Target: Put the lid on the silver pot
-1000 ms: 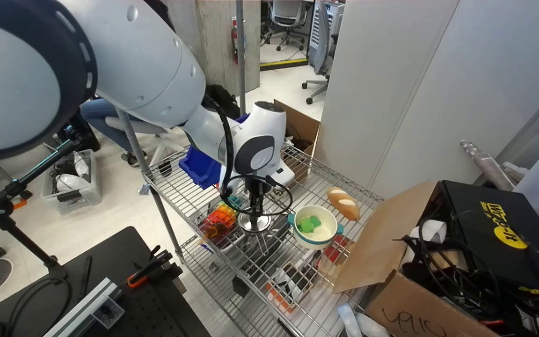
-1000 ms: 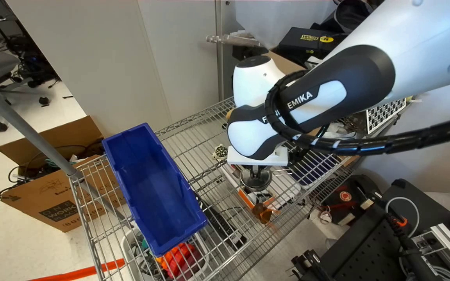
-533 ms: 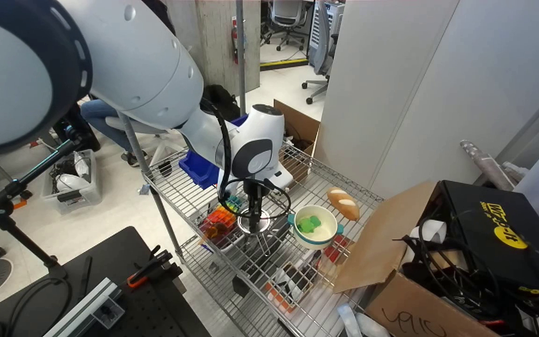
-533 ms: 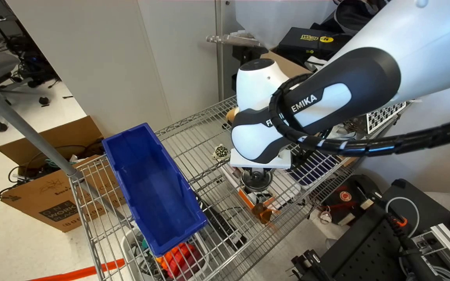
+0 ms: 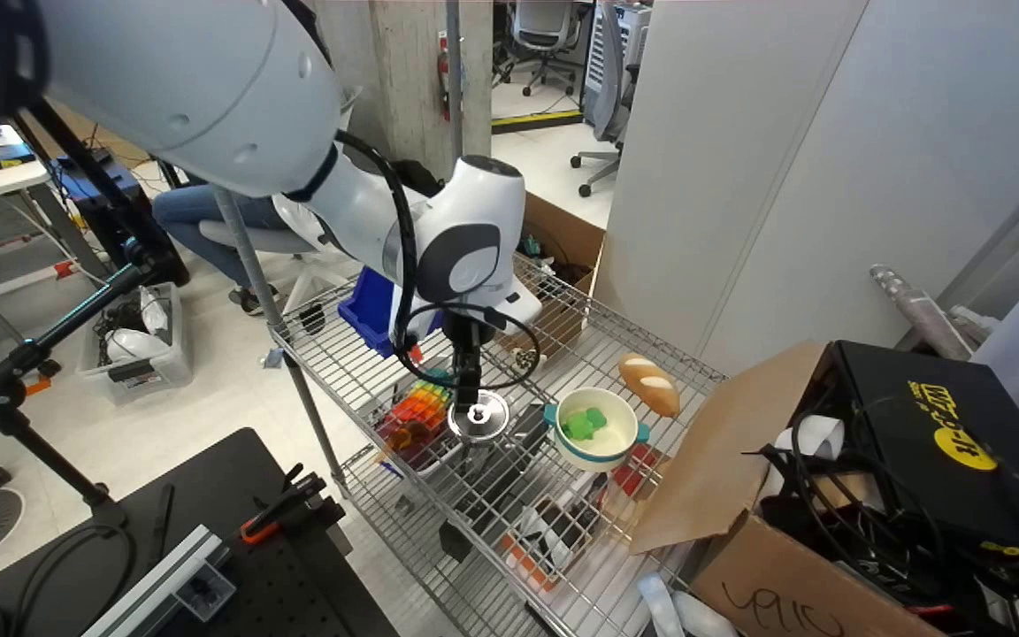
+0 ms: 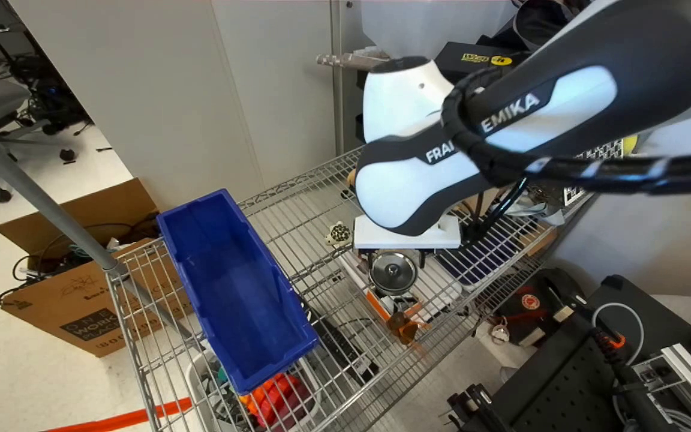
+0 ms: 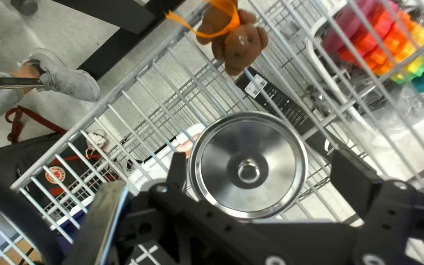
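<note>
The lid [image 7: 226,147], a round silvery disc with a shiny knob at its centre, lies flat on top of the silver pot [image 7: 305,162]. Only a thin ring of the pot's rim shows around it; the rest is covered. In both exterior views the lid [image 5: 492,425] [image 6: 393,281] sits on the wire shelf, just below the gripper. My gripper [image 7: 265,172] is open, its black fingers spread on either side of the lid. No object is held, and the knob stands free between the fingers.
A cream bowl [image 5: 620,431] with teal handles and a green piece inside stands beside the pot, with a toy bread [image 5: 649,386] behind it. On the wire shelf [image 6: 315,255] are a blue bin [image 6: 231,270], a turtle toy [image 6: 339,233] and a brown bear [image 7: 243,46].
The gripper has opened from the lid's knob and risen clear of it with the arm. The lid stays in place on the pot.
</note>
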